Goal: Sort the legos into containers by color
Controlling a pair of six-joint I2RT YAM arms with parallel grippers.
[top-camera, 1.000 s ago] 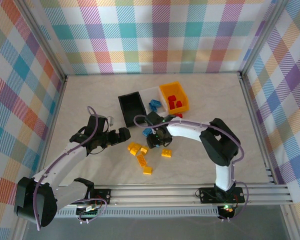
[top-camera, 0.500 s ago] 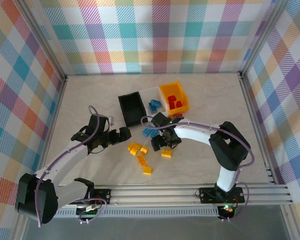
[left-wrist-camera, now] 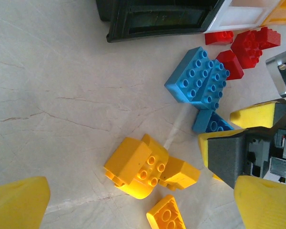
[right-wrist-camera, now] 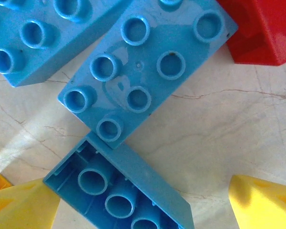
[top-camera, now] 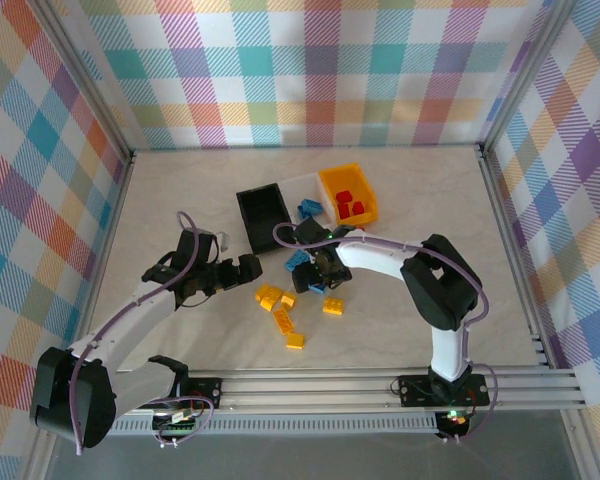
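Blue legos (right-wrist-camera: 148,71) lie between our right tool's (right-wrist-camera: 143,202) wide-open, empty jaws; our left tool (left-wrist-camera: 143,205), equally wide and empty, has yellow legos (left-wrist-camera: 138,167) at twelve o'clock.

Bright, even, diffuse light from above in all views. Overhead view sharp; soft, short shadows on pale table (top-camera: 180,200). Right wrist close-up: whitish glare patches on glossy blue brick (right-wrist-camera: 148,71), studs crisp; right fingertips (right-wrist-camera: 260,202) in near corners blurred, out of focus. Left wrist view: bricks sharp, left fingertips (left-wrist-camera: 16,202) soft-edged, dim beneath.
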